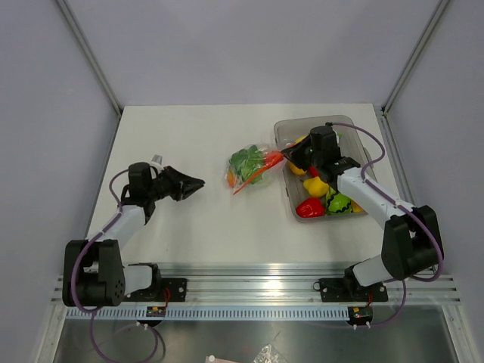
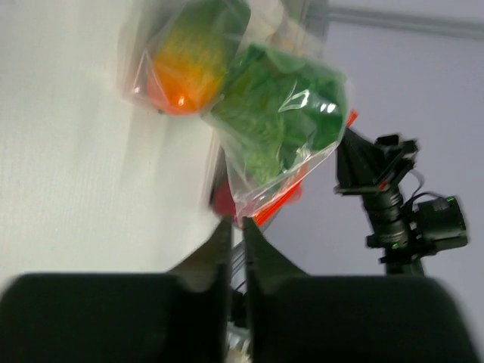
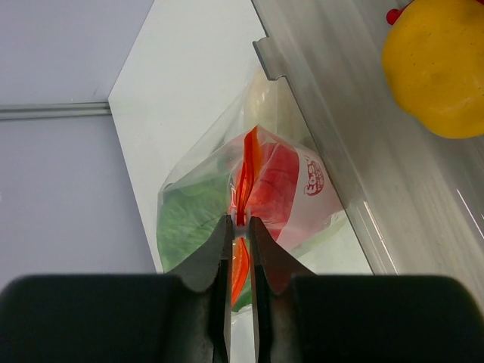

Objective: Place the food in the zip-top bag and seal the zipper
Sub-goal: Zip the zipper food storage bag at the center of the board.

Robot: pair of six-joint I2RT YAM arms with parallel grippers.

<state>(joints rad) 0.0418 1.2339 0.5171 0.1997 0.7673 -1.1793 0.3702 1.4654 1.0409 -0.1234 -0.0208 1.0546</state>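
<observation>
The zip-top bag [image 1: 248, 166] hangs from my right gripper over the table's middle, holding green leafy food [image 2: 280, 125] and an orange-yellow piece [image 2: 181, 68]. Its red-orange zipper [image 1: 257, 175] runs along the edge facing the tub. My right gripper [image 1: 288, 156] is shut on the zipper's small white slider at the strip's right end; in the right wrist view the gripper [image 3: 239, 221] pinches the zipper [image 3: 248, 162]. My left gripper [image 1: 199, 183] is shut and empty, in the air left of the bag, apart from it. In the left wrist view it [image 2: 235, 224] points at the bag's zipper edge [image 2: 276, 208].
A grey translucent tub [image 1: 281, 128] stands at the right, right behind my right gripper. It holds a yellow fruit [image 1: 318, 186], a red pepper [image 1: 310, 208] and a green piece [image 1: 338, 203]. The yellow fruit [image 3: 439, 68] shows in the right wrist view.
</observation>
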